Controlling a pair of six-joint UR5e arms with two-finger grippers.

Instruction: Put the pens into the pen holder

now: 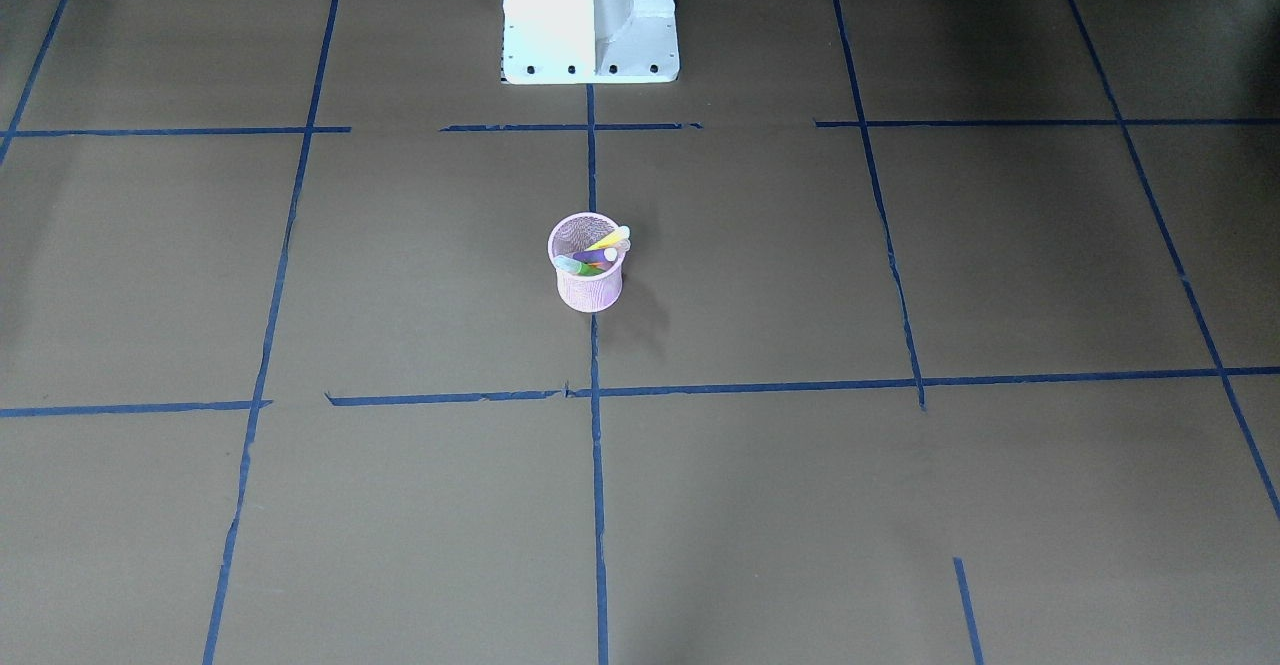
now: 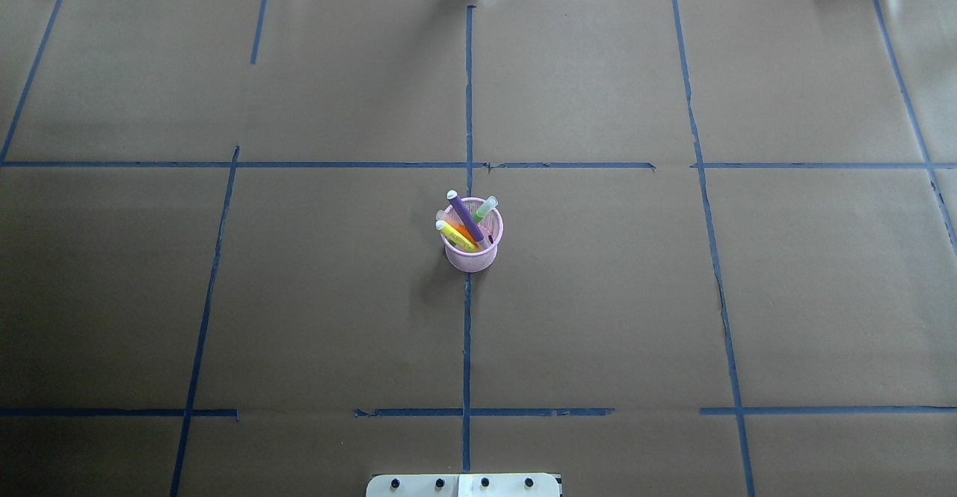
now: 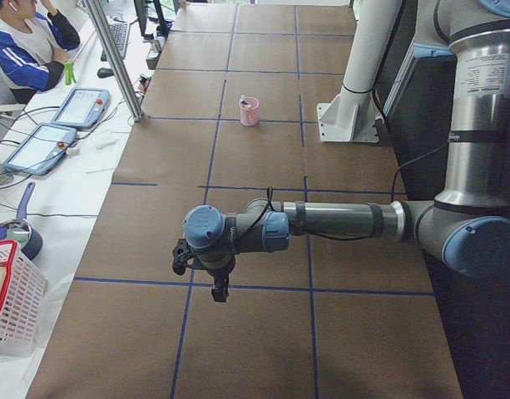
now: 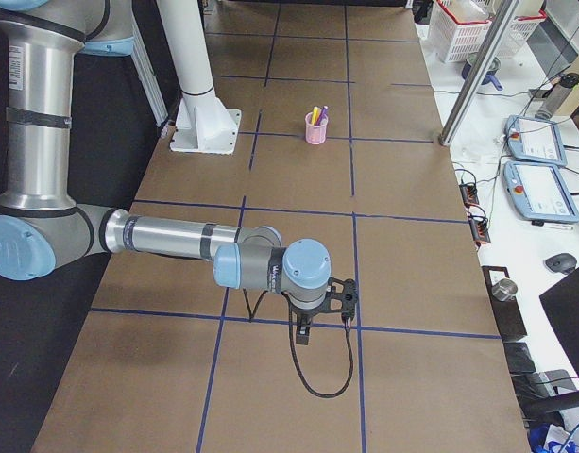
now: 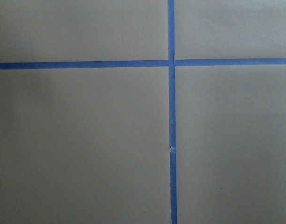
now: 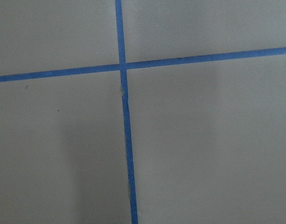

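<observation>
The pink mesh pen holder (image 2: pixel 472 252) stands upright at the middle of the table, on the centre tape line. It also shows in the front view (image 1: pixel 588 285) and, small, in both side views. The purple pen (image 2: pixel 464 217), the orange pen (image 2: pixel 457 235) and the green pen (image 2: pixel 486 208) all stand inside it and lean on its rim. My left gripper (image 3: pixel 220 288) shows only in the exterior left view, well above the table and far from the holder. My right gripper (image 4: pixel 303 332) shows only in the exterior right view, likewise far off. I cannot tell whether either is open or shut.
The white robot base block (image 1: pixel 590 15) stands at the near edge. Brown paper with blue tape lines (image 5: pixel 170 63) covers the table. An operator (image 3: pixel 26 41), tablets (image 3: pixel 80 106), a metal post (image 3: pixel 113 58) and a white basket (image 3: pixel 9 303) are past the far edge.
</observation>
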